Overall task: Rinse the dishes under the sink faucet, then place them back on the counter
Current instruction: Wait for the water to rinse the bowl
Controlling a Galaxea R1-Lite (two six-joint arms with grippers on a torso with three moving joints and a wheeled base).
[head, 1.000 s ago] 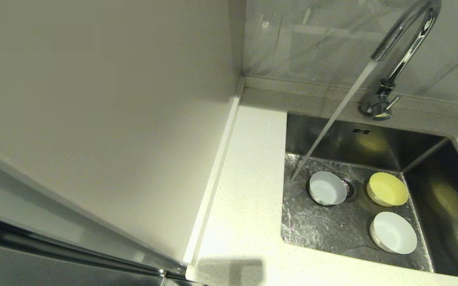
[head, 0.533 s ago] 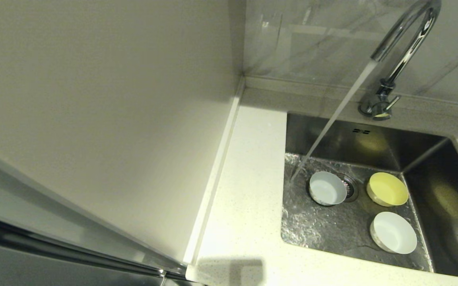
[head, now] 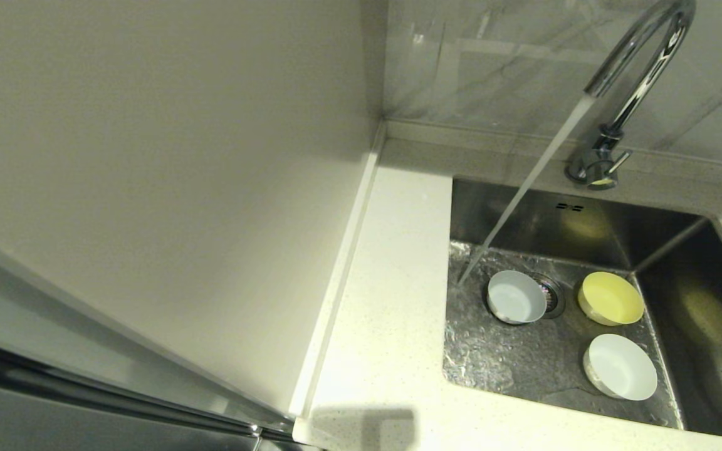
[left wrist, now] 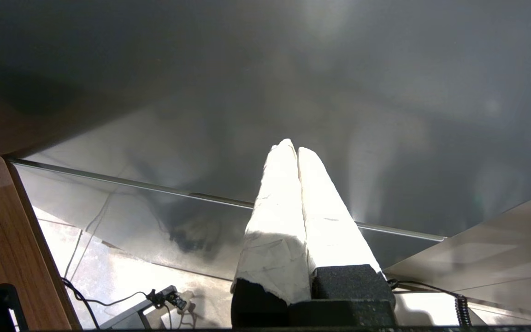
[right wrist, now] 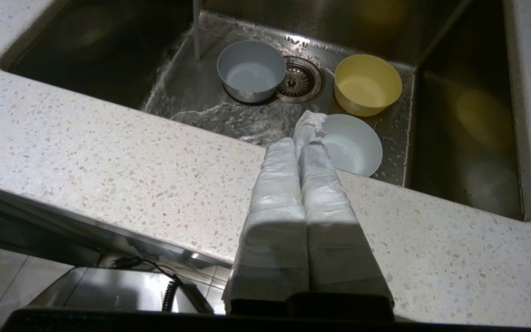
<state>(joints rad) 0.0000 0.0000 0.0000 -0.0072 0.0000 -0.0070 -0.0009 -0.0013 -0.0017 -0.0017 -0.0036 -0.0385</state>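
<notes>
- Right wrist view, lowest in frame: right gripper [right wrist: 298,138] clenched on nothing, its two wrapped fingers [right wrist: 277,193] pressed side by side, hanging over the front strip of the counter [right wrist: 109,157], tips at the sink's near edge.
- Same view, just past the fingertips: white bowl [right wrist: 353,144] upright on the sink [right wrist: 468,115] floor, right of centre.
- Beyond it: yellow bowl [right wrist: 368,90] upright, near the white bowl, not seen to touch it.
- Centre top: bluish bowl [right wrist: 251,69] upright, touching or overlapping the drain strainer [right wrist: 300,82]; a little water inside.
- Water stream [right wrist: 196,27] lands on the sink floor just beside the bluish bowl, not into it; the floor around it is wet and rippled.
- Head view, lower right: all three bowls are in the sink; white bowl [head: 621,366] nearest, yellow bowl [head: 610,297] behind it, bluish bowl [head: 516,296] to the left by the strainer [head: 552,293].
- Upper right: faucet [head: 643,56] running, stream [head: 524,181] slanting down-left to the floor left of the bluish bowl. Counter [head: 386,326] occupies centre frame.
- Neither arm shows in the head view.
- Left wrist view: left gripper [left wrist: 297,150] clenched, empty, fingers [left wrist: 279,216] together, parked before a grey sheeny panel [left wrist: 339,92], away from the sink.
</notes>
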